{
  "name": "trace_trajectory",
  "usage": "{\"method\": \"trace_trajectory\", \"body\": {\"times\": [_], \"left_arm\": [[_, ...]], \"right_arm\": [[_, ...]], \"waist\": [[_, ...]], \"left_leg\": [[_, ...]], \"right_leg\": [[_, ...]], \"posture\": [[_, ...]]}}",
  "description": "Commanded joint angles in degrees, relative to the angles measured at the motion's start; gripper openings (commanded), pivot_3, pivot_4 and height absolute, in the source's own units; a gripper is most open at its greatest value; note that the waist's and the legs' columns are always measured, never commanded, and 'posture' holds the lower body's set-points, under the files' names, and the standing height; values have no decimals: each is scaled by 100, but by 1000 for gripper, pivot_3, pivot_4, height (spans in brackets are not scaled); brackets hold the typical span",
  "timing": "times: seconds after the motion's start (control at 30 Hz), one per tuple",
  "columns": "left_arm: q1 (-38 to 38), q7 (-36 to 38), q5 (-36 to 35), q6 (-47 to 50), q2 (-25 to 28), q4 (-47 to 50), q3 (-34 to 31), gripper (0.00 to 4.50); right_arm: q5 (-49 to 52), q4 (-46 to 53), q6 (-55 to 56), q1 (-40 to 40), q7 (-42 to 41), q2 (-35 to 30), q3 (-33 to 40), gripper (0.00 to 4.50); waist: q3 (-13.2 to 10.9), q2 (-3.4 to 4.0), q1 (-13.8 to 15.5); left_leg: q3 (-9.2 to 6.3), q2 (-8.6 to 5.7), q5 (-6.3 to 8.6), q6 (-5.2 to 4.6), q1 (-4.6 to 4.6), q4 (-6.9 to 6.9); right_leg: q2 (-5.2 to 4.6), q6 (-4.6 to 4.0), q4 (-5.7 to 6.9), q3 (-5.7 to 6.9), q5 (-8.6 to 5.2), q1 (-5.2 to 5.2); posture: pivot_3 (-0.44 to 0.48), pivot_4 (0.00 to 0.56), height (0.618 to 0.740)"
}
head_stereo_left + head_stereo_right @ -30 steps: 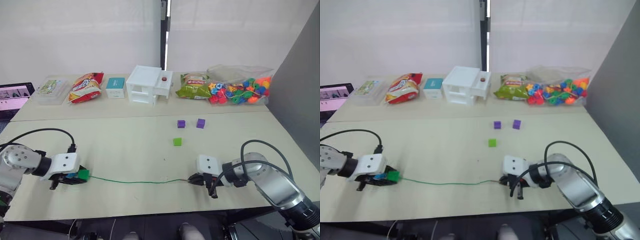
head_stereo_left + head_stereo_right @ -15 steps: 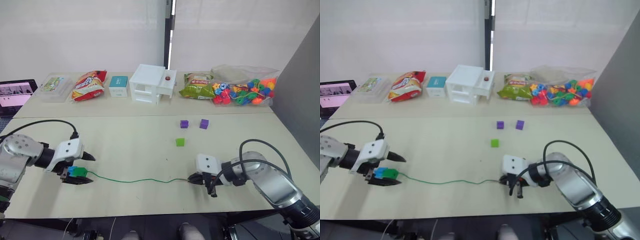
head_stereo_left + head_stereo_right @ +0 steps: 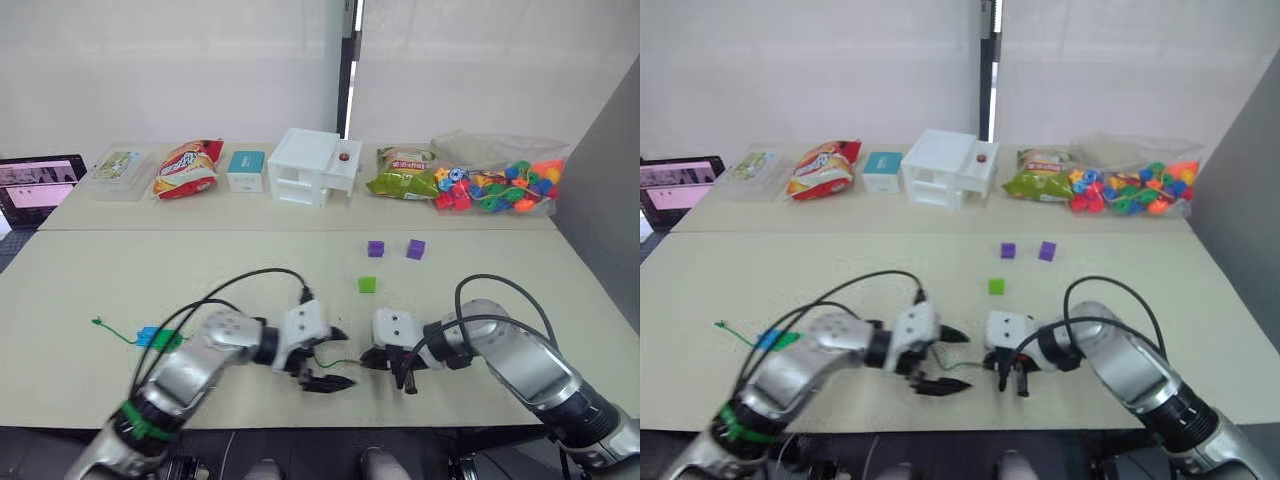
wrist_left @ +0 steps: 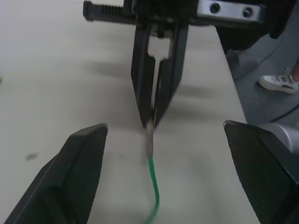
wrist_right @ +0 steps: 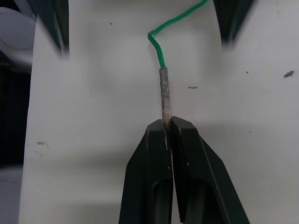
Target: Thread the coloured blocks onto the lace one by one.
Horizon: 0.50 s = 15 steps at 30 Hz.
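The lace (image 3: 338,363) is a thin green cord. Its knotted end (image 3: 97,322) lies at the table's left. Close to that end, a blue block (image 3: 148,335) and a dark green block (image 3: 169,341) sit side by side on the cord. My right gripper (image 5: 166,124) is shut on the lace's grey tip (image 5: 164,93), low over the table near the front edge. Facing it, my left gripper (image 3: 340,357) stands open, its fingers (image 4: 86,163) either side of the tip and cord. A light green block (image 3: 367,285) and two purple blocks (image 3: 375,248) (image 3: 415,248) lie loose farther back.
On the back table stand a white drawer box (image 3: 312,166), snack bags (image 3: 187,169) (image 3: 403,172), a teal box (image 3: 245,168), a clear tray (image 3: 118,164) and a clear bag of beads (image 3: 500,185). A laptop (image 3: 38,186) sits far left. The table's front edge (image 3: 330,425) runs just below both grippers.
My left gripper opened, let go of the blue and dark green blocks at the left, and swung right to face the right gripper. The right gripper kept its hold. The camera shifted.
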<state>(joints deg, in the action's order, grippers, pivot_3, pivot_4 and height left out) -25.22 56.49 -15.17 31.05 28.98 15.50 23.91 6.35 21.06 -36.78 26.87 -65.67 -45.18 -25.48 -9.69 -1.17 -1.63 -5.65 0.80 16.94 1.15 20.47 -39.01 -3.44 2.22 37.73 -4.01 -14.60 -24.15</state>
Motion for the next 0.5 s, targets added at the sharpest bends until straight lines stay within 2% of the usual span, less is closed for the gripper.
{"method": "trace_trajectory", "body": {"times": [0.03, 0.43, 0.5], "left_arm": [[-215, -88, 413, -345, -104, -488, 196, 4190], [-371, 292, 651, -544, -146, -757, 366, 4190], [-367, 314, 651, -545, -163, -757, 357, 3626]], "right_arm": [[-18, 214, -84, 93, 6, -60, 46, 0], [-27, 351, -212, 66, 56, -133, 118, 0], [-22, 355, -215, 70, 61, -133, 114, 0]], "waist": [[1, 3, -25], [2, 3, -43], [2, 3, -42]], "left_leg": [[1, 1, 0, 0, -4, 3], [0, 0, 0, 0, -3, 5], [0, 0, 0, 0, -3, 5]], "right_leg": [[1, 0, 1, 0, 0, 0], [-1, 0, -3, 0, 0, 3], [-1, 0, -3, 0, 0, 3]], "posture": [[0, 150, 740], [0, 150, 740], [0, 150, 740]]}}
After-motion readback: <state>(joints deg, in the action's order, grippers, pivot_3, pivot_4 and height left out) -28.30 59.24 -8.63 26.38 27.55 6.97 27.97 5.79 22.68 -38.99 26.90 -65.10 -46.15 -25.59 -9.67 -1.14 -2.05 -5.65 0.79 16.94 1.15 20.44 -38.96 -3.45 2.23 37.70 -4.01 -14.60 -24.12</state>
